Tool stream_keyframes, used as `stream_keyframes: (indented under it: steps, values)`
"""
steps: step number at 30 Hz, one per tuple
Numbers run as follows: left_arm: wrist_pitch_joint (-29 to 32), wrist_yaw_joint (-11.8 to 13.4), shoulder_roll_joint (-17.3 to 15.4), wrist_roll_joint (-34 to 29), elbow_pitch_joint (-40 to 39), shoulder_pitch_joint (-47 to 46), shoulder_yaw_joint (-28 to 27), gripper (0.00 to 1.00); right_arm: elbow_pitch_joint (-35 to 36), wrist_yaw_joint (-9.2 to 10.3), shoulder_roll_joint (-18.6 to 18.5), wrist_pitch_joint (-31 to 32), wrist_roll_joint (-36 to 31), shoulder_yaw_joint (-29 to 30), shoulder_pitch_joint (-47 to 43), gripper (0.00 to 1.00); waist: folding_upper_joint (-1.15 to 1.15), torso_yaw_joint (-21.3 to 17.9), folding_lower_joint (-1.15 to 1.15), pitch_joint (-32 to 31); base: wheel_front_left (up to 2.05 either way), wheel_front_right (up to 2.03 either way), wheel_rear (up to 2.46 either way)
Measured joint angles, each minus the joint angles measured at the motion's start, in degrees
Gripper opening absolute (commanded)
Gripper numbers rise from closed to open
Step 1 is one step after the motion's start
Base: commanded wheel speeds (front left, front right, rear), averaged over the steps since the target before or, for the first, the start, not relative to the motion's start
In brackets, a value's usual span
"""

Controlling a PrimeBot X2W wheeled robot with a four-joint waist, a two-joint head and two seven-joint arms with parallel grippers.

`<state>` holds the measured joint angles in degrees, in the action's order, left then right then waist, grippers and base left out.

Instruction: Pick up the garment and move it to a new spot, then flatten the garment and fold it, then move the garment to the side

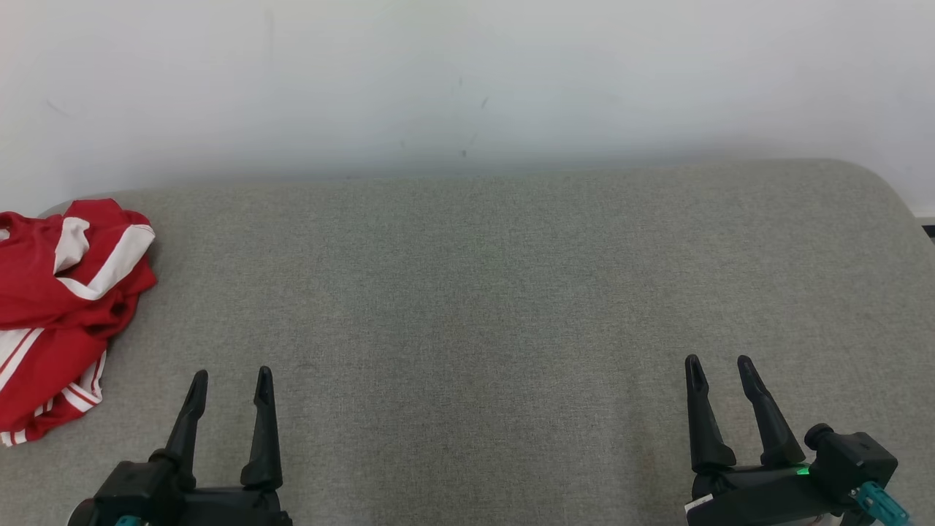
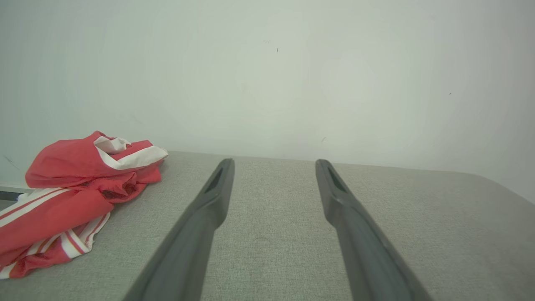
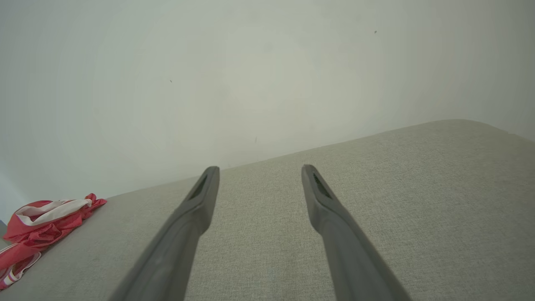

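The garment (image 1: 58,307) is red with white stripes and lies crumpled at the far left edge of the grey padded surface (image 1: 475,307). It also lies left of the fingers in the left wrist view, garment (image 2: 71,196), and far left in the right wrist view, garment (image 3: 42,225). My left gripper (image 1: 230,383) hovers open at the lower left, a short way right of the garment, nothing between its fingers. At the lower right my right gripper (image 1: 719,369) is open and empty too. Both point toward the wall.
A plain white wall (image 1: 467,80) rises directly behind the grey surface. The surface's right end curves off at a rounded corner (image 1: 887,190). The garment partly overhangs the left edge.
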<state>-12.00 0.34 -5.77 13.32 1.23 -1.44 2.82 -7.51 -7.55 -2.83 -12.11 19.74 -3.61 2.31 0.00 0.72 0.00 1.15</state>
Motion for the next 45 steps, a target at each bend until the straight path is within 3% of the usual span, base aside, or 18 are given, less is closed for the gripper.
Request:
stream_keyframes:
  steps: [21,26,45]
  values:
    - [-2.22,0.64,-0.32,-8.5,-1.7,0.21,-0.01,1.0,0.66,0.0,-0.1,-2.15,-8.88,-0.91,0.01,1.0,0.0,0.34,0.0,0.33,0.0,0.0,0.0]
    - [-2.82,-0.88,-0.08,-8.78,-1.98,0.52,-0.45,1.0,0.73,0.0,-0.11,-2.65,-10.24,-1.2,-0.03,1.0,0.0,0.38,0.0,0.15,0.0,0.0,0.0]
    - [-3.12,-5.43,1.82,-6.72,-0.41,0.85,-2.9,1.0,-1.26,0.0,-0.7,-3.02,-3.12,-2.49,-0.09,1.0,0.0,0.39,0.0,0.02,0.0,0.0,0.0]
